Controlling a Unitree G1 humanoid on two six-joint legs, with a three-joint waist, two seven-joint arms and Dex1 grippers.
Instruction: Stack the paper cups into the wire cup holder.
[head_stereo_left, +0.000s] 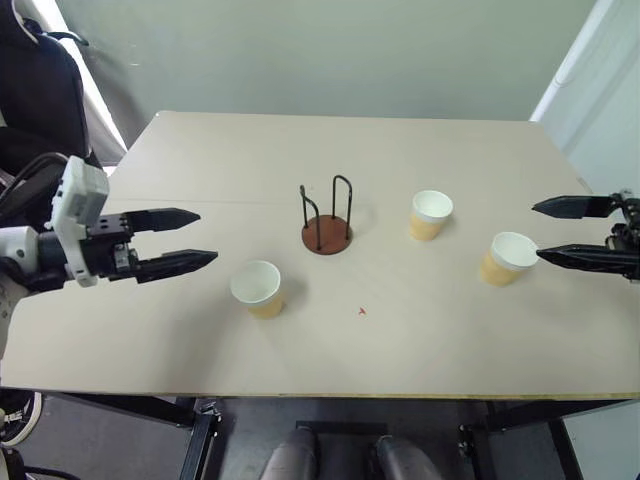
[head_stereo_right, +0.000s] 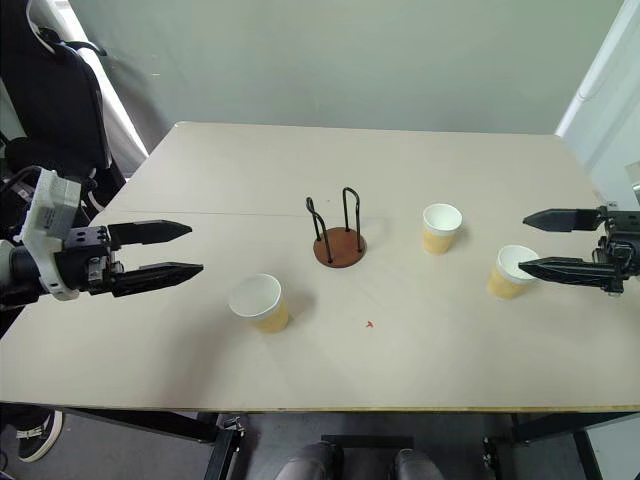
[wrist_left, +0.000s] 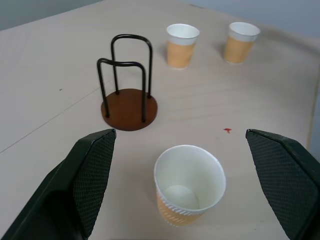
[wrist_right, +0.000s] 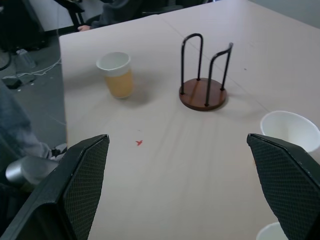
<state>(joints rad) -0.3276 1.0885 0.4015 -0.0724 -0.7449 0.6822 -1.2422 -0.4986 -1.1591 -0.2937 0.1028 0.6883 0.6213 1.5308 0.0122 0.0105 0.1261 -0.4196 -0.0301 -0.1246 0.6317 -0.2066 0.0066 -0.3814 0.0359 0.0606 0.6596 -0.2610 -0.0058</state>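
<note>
Three paper cups stand upright and apart on the beige table: one front left, one right of centre, one further right. Between them, at the table's centre, stands the empty wire cup holder, a brown disc with two black hoops. My left gripper hovers open to the left of the front-left cup, which shows between its fingers in the left wrist view. Over at the right edge, my right gripper is open, its tips beside the far-right cup.
A small red mark lies on the table in front of the holder. A black chair stands off the table's left rear corner. Pale panels rise at the right.
</note>
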